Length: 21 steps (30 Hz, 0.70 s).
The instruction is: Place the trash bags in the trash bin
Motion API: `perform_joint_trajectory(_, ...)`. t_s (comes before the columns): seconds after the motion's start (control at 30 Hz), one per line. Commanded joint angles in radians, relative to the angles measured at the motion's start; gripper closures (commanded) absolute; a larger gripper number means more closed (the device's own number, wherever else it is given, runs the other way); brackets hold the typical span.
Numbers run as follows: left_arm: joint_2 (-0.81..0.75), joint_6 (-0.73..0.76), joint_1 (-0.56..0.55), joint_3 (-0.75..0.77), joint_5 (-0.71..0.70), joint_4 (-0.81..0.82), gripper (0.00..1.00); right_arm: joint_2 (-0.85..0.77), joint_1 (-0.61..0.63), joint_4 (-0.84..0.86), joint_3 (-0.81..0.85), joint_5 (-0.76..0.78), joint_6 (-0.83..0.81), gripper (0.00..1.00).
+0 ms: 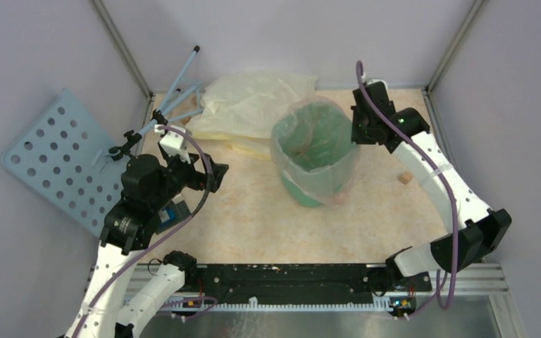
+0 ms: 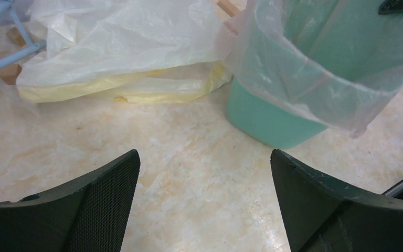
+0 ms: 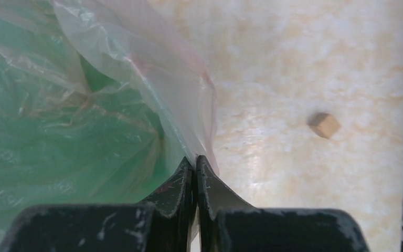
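- Marbled beige tabletop point(image 1: 253, 225) fills the floor of the booth, closed in by pale lavender walls point(image 1: 35, 56), with the two arm bases on a black rail point(image 1: 289, 278) along the bottom of the overhead view.
- At far left, a light-blue perforated panel point(image 1: 49, 158) leans against the wall. Just right of it, thin blue rods point(image 1: 176, 84) fan up toward the back corner.
- The left gripper point(image 2: 204, 157) hangs above bare table left of centre. Its fingers are spread wide apart with nothing between them, and they point toward the bin.
- A translucent pale-yellow plastic bag point(image 1: 250, 105) lies crumpled at upper centre, flat on the table, just left of and behind the bin.
- The mint-green trash bin point(image 1: 303, 193) stands upright in the middle of the table. Only its lower wall shows bare.
- The translucent pink trash bag point(image 1: 285, 158) lines the bin. Its mouth is folded outward over the rim and hangs down the outside.
- The right gripper point(image 3: 195, 160) sits at the bin's right rim, fingers pressed tight together. The bag's film reaches the fingertips, but I cannot tell whether any of it is pinched between them.
- A small tan wooden block point(image 1: 405, 177) lies alone on the table, right of the bin and well apart from it.
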Motion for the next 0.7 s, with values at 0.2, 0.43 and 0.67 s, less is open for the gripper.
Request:
perform_joint_trajectory(0.2, 0.050, -0.067, 0.000, -0.052, 0.100, 0.138, 0.01, -0.035, -0.169, 0.061, 0.107, 0.200, 0.053, 1.00)
perform_joint_trajectory(0.43, 0.063, -0.151, 0.000, -0.108, 0.085, 0.196, 0.01, 0.015, -0.228, 0.217, 0.039, 0.126, 0.137, 1.00)
perform_joint_trajectory(0.67, 0.079, -0.215, 0.000, -0.154, 0.045, 0.230, 0.01, 0.054, -0.218, 0.346, 0.004, 0.087, 0.320, 1.00)
